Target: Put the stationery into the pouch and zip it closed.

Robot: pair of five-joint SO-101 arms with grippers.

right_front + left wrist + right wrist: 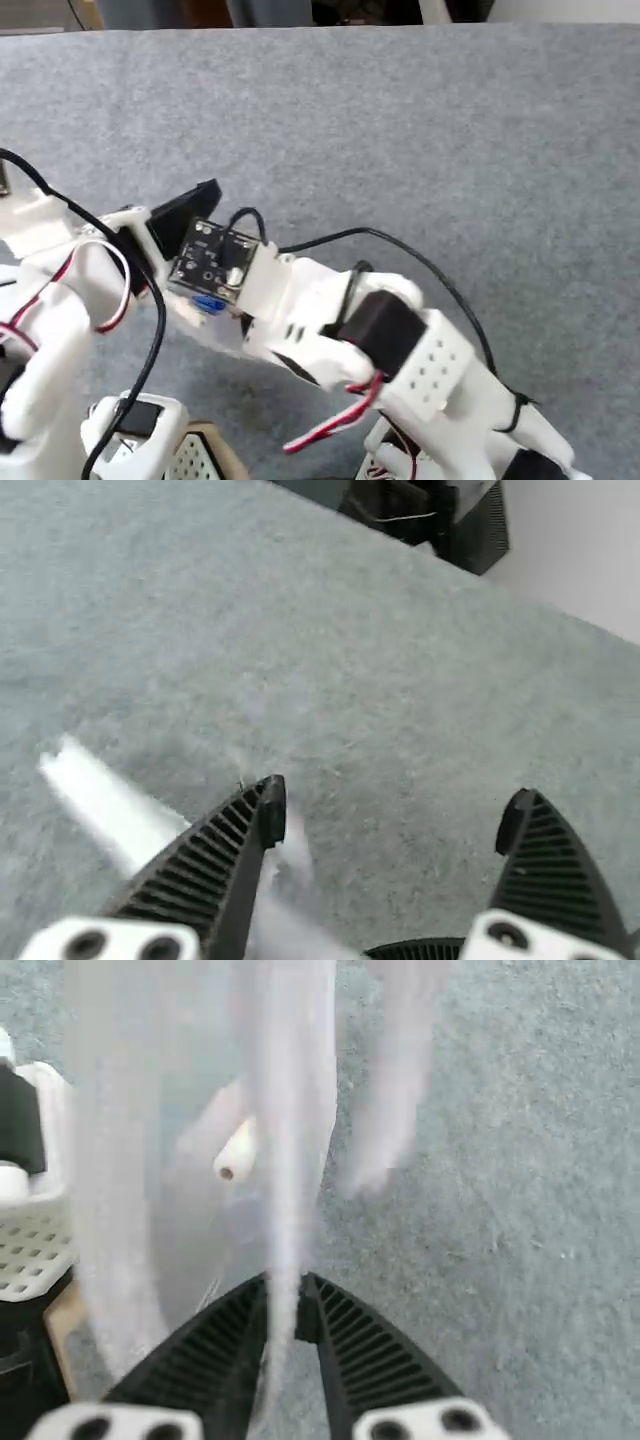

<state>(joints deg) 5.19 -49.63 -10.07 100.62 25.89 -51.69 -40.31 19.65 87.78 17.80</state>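
A clear, translucent pouch (170, 1210) hangs in front of my right gripper (285, 1305), which is shut on a fold of its plastic. A white pen-like piece of stationery (236, 1150) lies inside it. In the high view the pouch (200, 328) shows faintly under the right arm's wrist, with a small blue item (208, 303) by it. My left gripper (395, 820) stands open just above the carpet with nothing between its fingers; a white edge of the pouch (100, 795) runs beside one finger (262, 815). Its black jaw (188, 208) shows above the right wrist.
Grey carpet (430, 130) covers the table, with wide free room to the back and right. The two arms cross closely at the front left. The left arm's white base (30, 1230) stands beside the pouch.
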